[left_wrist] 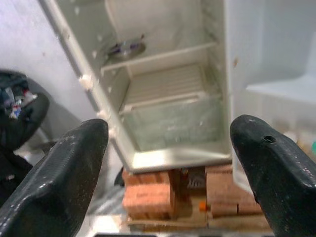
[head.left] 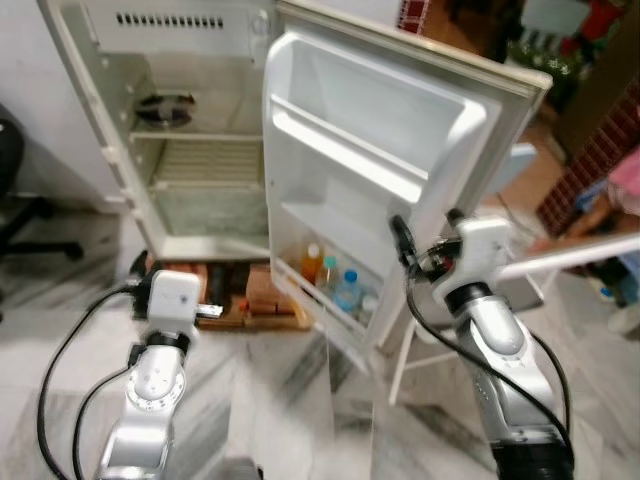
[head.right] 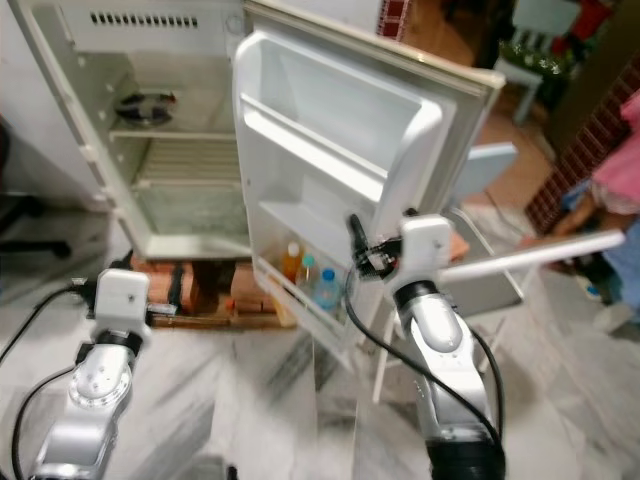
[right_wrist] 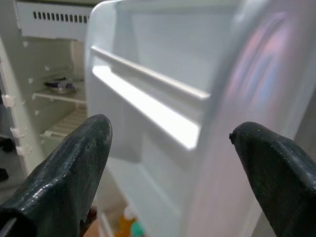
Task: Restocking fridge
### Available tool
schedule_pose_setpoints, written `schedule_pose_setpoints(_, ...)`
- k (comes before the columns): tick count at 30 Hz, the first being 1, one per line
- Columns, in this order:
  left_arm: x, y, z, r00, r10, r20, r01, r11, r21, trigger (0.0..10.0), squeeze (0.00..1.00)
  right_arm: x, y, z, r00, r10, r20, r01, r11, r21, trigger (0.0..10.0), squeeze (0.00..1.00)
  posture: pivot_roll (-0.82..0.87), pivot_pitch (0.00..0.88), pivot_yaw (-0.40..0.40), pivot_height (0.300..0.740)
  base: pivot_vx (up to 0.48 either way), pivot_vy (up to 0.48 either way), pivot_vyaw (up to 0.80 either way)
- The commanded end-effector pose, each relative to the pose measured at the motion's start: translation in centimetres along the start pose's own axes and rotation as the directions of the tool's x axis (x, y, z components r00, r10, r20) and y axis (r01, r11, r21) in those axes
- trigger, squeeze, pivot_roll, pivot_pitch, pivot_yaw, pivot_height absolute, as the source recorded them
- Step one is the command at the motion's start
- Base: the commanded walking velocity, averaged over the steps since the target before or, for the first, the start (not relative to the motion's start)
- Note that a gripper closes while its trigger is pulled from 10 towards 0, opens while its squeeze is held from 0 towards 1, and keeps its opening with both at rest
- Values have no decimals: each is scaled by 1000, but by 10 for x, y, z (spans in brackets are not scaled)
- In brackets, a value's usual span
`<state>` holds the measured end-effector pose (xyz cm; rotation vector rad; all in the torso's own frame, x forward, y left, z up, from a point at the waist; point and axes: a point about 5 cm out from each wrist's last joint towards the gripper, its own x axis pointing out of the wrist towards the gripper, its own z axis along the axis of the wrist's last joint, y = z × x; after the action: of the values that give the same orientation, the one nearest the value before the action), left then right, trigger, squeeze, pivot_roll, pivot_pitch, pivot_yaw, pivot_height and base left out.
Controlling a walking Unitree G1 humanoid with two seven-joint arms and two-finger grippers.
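A small white fridge (head.left: 200, 185) stands open on a stack of bricks (head.left: 265, 300). Its door (head.left: 380, 130) swings toward me, and its lowest door shelf holds an orange bottle (head.left: 313, 262) and some clear blue-capped bottles (head.left: 348, 290). My right gripper (head.left: 428, 232) is raised at the door's outer edge and is open, with the door's inner face (right_wrist: 163, 98) ahead between the fingers. My left gripper (head.left: 205, 310) is low at the left in front of the bricks, open and holding nothing, pointing at the fridge's bare lower compartment (left_wrist: 173, 123).
A metal dish (head.left: 165, 105) lies on the fridge's upper shelf. A black office chair (head.left: 20, 210) stands at the far left. A white table frame (head.left: 520, 270) is behind the door on the right, and a person (head.left: 620, 190) is at the right edge. The floor is grey marble.
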<state>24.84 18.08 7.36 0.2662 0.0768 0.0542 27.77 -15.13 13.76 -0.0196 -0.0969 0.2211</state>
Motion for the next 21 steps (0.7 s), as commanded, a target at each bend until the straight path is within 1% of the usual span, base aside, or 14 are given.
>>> schedule_pose_setpoints(1, 2, -5, 5, 1000, -10, 19, 10, 1000, 4, 10000, 0, -1, -9, -2, 1000, -31, -7, 30, 1000, -7, 10000, 0, 86, 0, -22, 740, 465, 0, 531)
schedule_pose_setpoints(3, 1, -4, 4, 1000, -14, 10, 14, 1000, 9, 10000, 0, 2, -10, 0, 1000, -28, 3, 28, 1000, -9, 10000, 0, 85, 0, -17, 740, 441, 0, 213)
schedule_pose_setpoints(7, 0, -7, 3, 999, -32, 7, 31, 999, 10, 10000, 0, 3, -9, 0, 1000, -16, 6, 16, 1000, -6, 10000, 0, 87, 0, -14, 740, 349, -319, 0)
schedule_pose_setpoints(9, 0, -9, 3, 999, -41, 3, 41, 999, 0, 10000, 0, 1, -8, -3, 1000, 6, -12, -6, 1000, 16, 10000, 0, 87, 0, -14, 740, 0, -454, 0)
schedule_pose_setpoints(11, 0, -10, 3, 999, -45, 2, 45, 999, 8, 10000, 0, -3, -6, -5, 999, 36, -21, -36, 999, 33, 10000, 0, 88, 0, -16, 740, 0, -454, 0)
schedule_pose_setpoints(14, -1, -9, 2, 999, -46, 0, 46, 999, 3, 10000, 0, -13, -4, -7, 997, 65, -31, -63, 997, 51, 10000, 0, 88, 0, -16, 740, 0, -458, 0)
schedule_pose_setpoints(15, -2, -9, 2, 999, -48, -2, 48, 999, 2, 10000, 0, -22, -3, -11, 995, 80, -56, -76, 995, 61, 10000, 0, 88, 0, -16, 740, 0, -469, 0)
schedule_pose_setpoints(16, -4, -9, 1, 998, -54, -7, 54, 998, -12, 10000, 0, -40, 1, -21, 987, 118, -110, -109, 991, 83, 10000, 0, 88, 0, -24, 740, 0, -480, 0)
schedule_pose_setpoints(17, -4, -9, 0, 998, -56, -8, 56, 998, -15, 10000, 0, -45, 2, -23, 984, 128, -123, -117, 989, 89, 10000, 0, 88, 0, -24, 740, 0, -480, 0)
schedule_pose_setpoints(18, -5, -9, 0, 998, -58, -6, 58, 998, -16, 10000, 0, -52, 6, -28, 973, 172, -152, -154, 981, 119, 10000, 0, 84, 0, -24, 740, 0, 0, 0)
schedule_pose_setpoints(19, -5, -9, 1, 998, -60, -4, 59, 998, -20, 10000, 0, -59, 10, -33, 961, 212, -178, -189, 972, 141, 10000, 0, 81, 0, -23, 740, 0, 0, 0)
schedule_pose_setpoints(20, -6, -9, 0, 998, -61, -4, 61, 998, -18, 10000, 0, -70, 14, -40, 940, 261, -221, -229, 960, 163, 10000, 0, 77, 0, -19, 740, 0, 0, 0)
schedule_pose_setpoints(21, -6, -9, 0, 998, -61, -4, 61, 998, -18, 10000, 0, -70, 14, -40, 940, 261, -221, -229, 960, 163, 10000, 0, 77, 0, -19, 740, 0, 0, 0)
